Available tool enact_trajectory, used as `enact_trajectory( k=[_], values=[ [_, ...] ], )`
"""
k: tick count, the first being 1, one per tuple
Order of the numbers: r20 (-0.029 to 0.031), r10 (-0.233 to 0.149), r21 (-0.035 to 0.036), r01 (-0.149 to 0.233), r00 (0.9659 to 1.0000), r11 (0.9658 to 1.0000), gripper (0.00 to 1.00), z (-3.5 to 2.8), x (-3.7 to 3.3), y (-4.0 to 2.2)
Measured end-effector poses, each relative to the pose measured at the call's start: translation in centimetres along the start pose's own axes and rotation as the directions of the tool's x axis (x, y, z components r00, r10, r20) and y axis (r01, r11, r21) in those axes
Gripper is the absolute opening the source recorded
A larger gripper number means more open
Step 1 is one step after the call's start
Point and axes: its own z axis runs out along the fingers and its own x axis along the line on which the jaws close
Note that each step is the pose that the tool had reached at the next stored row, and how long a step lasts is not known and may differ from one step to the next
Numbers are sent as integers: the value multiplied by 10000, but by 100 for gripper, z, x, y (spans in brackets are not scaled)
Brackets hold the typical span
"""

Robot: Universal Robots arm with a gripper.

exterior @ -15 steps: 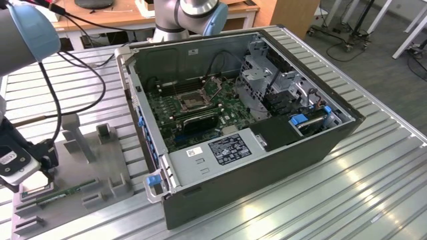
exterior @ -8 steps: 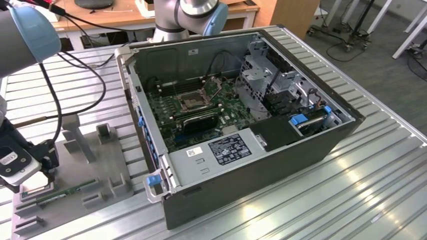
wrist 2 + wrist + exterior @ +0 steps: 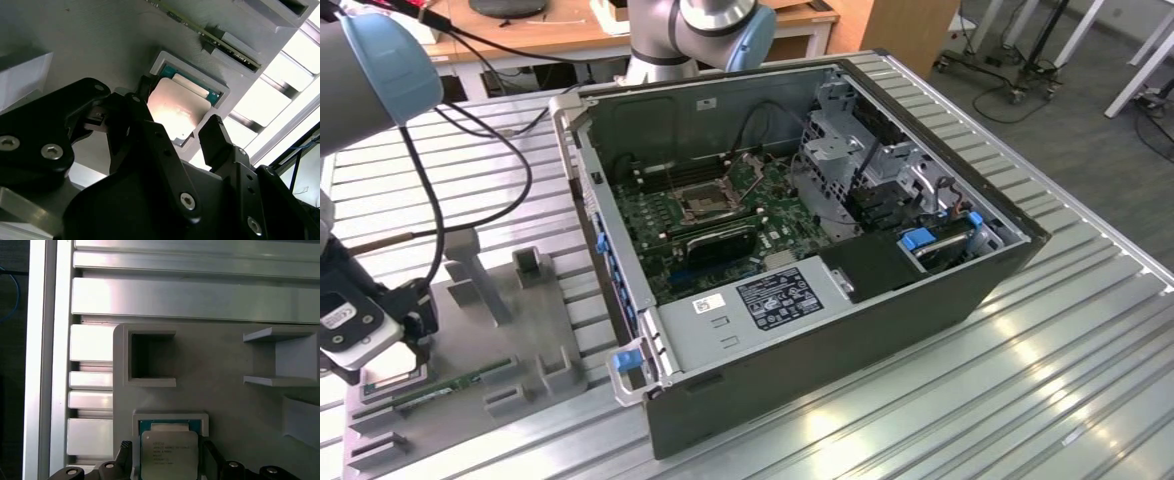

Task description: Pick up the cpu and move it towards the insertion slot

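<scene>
The gripper (image 3: 180,122) hangs low over the grey holder block (image 3: 225,365), which lies along 1 edge of the table (image 3: 961,400) toward the exterior view's left. The cpu (image 3: 169,455) sits in the block's shallow recess (image 3: 170,415), silver top up. As far as I can judge from both wrist views, the jaws stand part open around 2 opposite edges. The insertion slot (image 3: 707,203) is well apart from it, on the green board inside the open computer case (image 3: 854,330) that stands mid-table.

The hold to come looks slim to me; the chip is thin and flat, so a grip that bites high or off-centre could let it tip or slide out. The recess rim fits closely around it; a corner could catch there and twist the chip between the jaws. The memory stick (image 3: 454,383) lies just beside the recess, near enough for the black linkage to brush it.

The jaw tips are masked by the gripper's own linkage in the second wrist view and cut off in the first wrist view, so the actual gap is hard to confirm. The chip has not yet left the recess floor. The slot's frame is too small to say if it stands open.
</scene>
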Motion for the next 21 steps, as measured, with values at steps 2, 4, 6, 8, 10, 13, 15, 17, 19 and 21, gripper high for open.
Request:
enact_trajectory(
  k=[2,4,6,8,10,13,15,17,19,21],
  values=[
    [-1,0,0,0,10000,10000,66,1,0,4],
    [-2,0,0,0,10000,10000,66,3,0,7],
    [-1,0,0,0,10000,10000,66,4,-2,7],
    [-1,2,0,-2,10000,10000,66,5,-7,8],
    [0,0,-1,0,10000,10000,66,6,-14,7],
    [-1,0,0,0,10000,10000,66,5,-18,7],
    [-2,0,0,0,10000,10000,66,5,-18,7],
    [-1,0,0,0,10000,10000,66,6,-19,7],
    [-1,0,0,0,10000,10000,66,5,-19,7],
    [-2,0,0,0,10000,10000,66,5,-19,7]
  ],
)
